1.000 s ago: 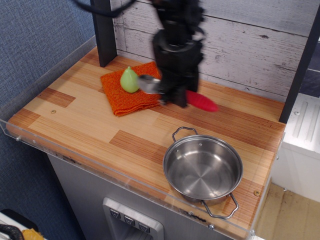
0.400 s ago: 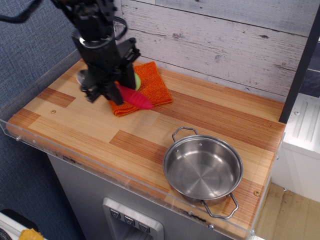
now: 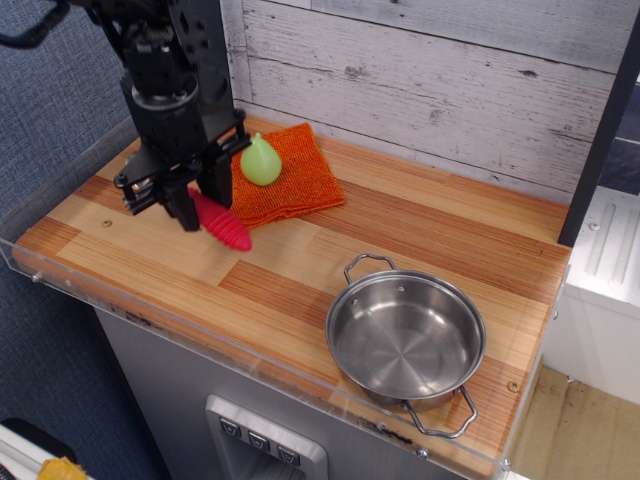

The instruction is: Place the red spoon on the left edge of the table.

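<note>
Whitewashed, weathered planks form the back wall, with blue textured wall covering to the left; below them lies the wooden table of light and orange-brown striped planks, edged by a clear acrylic rim.

Single view, from above the front edge. My black gripper hangs over the left part of the table, my dark arm rising out of the top of the frame. My jaws are clamped on the red spoon with the thick ribbed red handle; the handle slants out from between them toward the lower right, its tip over bare wood. The spoon's bowl is hidden behind my gripper body. Whether the spoon touches the wood I cannot tell.

Just right of my gripper, an orange woven cloth lies flat against the back part of the table, and a pale green pear-shaped object stands upright on it. Well apart, at the front right, a round stainless steel pan with two loop handles sits near the acrylic rim.
</note>
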Motion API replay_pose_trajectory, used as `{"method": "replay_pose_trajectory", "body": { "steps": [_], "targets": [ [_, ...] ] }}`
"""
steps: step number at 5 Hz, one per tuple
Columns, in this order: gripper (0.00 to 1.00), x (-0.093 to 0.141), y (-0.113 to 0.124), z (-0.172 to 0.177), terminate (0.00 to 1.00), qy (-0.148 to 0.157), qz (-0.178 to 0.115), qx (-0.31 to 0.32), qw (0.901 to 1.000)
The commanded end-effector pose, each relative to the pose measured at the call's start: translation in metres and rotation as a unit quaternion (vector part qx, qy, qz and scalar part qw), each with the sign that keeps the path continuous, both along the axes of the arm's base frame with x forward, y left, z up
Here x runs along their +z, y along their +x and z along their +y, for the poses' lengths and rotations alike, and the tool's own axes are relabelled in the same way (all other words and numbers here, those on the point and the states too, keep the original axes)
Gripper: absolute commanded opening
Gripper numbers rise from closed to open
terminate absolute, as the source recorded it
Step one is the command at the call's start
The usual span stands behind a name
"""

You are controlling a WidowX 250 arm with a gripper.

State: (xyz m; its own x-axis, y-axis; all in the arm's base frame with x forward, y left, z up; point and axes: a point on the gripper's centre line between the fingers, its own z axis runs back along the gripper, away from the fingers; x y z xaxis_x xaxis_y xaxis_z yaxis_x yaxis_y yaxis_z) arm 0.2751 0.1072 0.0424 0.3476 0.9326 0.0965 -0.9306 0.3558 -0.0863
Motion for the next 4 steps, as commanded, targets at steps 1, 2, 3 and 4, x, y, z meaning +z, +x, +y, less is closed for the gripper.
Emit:
{"method": "replay_pose_trajectory", "body": {
  "steps": [1,2,3,4],
  "targets": [
    [0.0,-0.006,0.012,0.04,0.0,0.024,0.056,-0.058,0.9965],
    [0.0,-0.009,0.002,0.047,0.0,0.042,0.041,-0.112,0.9919],
    [0.0,-0.019,-0.004,0.051,0.0,0.034,0.043,-0.144,0.9881],
    [0.0,-0.025,-0.008,0.053,0.0,0.027,0.046,-0.165,0.9848]
  ]
}}
